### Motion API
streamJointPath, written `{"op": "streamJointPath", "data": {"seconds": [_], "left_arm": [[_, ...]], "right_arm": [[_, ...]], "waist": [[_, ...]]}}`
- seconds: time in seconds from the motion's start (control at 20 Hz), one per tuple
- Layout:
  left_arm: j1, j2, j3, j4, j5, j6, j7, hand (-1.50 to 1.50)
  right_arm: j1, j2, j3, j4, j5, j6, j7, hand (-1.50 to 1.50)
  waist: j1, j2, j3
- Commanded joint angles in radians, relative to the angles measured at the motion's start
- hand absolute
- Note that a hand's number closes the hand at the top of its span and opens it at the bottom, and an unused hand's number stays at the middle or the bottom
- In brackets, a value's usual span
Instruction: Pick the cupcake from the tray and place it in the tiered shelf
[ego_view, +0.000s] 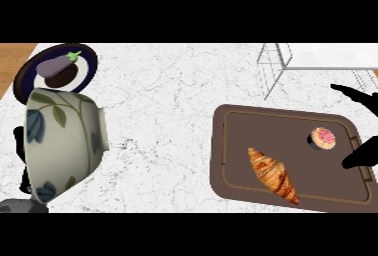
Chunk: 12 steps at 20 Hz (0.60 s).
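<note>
A small cupcake (322, 137) with pink frosting sits in the right part of the brown tray (236, 150). My right hand (363, 156) enters from the right edge and stands open. Its thumb lies just right of the cupcake, and its fingers (353, 93) stretch out above the tray's far right corner; nothing is between them and no part of the hand touches the cupcake. The tiered shelf (275, 67), a thin wire frame with a white board, stands at the back right. Only slivers of my left hand (19, 137) show behind a large bowl at the left edge.
A croissant (274, 175) lies diagonally in the tray's middle. A cream bowl (63, 142) with a leaf pattern is held tipped on its side by my left hand at the left and hides most of my left arm. Behind it, a dark plate (83, 75) carries an eggplant (57, 64). White marble counter lies between bowl and tray.
</note>
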Motion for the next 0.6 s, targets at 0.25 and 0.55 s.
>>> {"op": "streamJointPath", "data": {"seconds": [0.25, 0.55], "left_arm": [[0.013, -0.093, -0.05, -0.005, -0.024, 0.006, 0.054, 0.0], [0.043, -0.087, -0.025, -0.024, -0.044, -0.024, 0.055, 0.0]], "right_arm": [[0.12, 0.068, 0.032, -0.059, 0.124, -0.07, -0.004, -1.5], [0.013, 0.118, 0.03, 0.061, 0.223, -0.088, -0.002, -1.5]], "waist": [[-0.01, 0.01, -0.015], [0.005, 0.012, -0.015]]}}
